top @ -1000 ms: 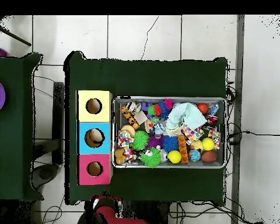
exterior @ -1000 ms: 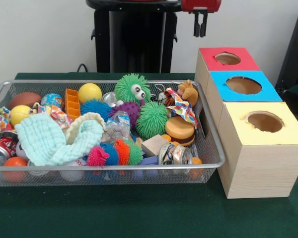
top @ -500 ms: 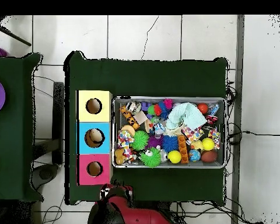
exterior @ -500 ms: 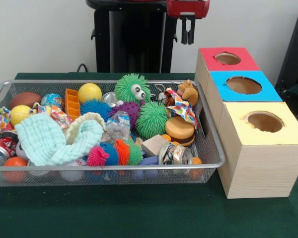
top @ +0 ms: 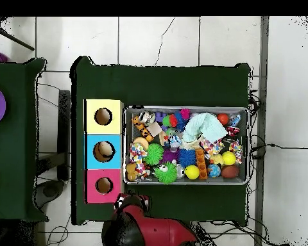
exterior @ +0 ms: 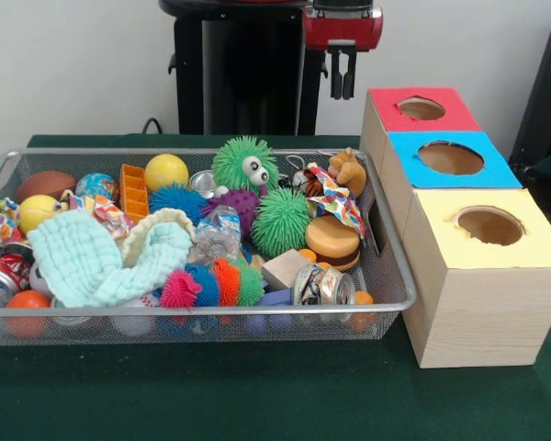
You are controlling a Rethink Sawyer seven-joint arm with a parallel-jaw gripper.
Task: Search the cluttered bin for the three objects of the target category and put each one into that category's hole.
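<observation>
The silver wire-mesh bin lies left of three boxes and is full of toys; it also shows in the overhead view. The boxes stand in a row: red top, blue top, yellow top, each with a round hole. In the overhead view the blue box's tan inside shows through its hole. My gripper hangs closed and empty above the bin's far right corner, left of the red box. In the overhead view the gripper is at the table's edge by the red box.
In the bin lie a green spiky ball with eyes, a yellow ball, a mint cloth, a crushed can, a burger toy and a brown plush. The black pedestal stands behind.
The gripper has moved left and slightly down in the front view, from beside the red box toward the bin's far corner. The toys and boxes have not moved.
</observation>
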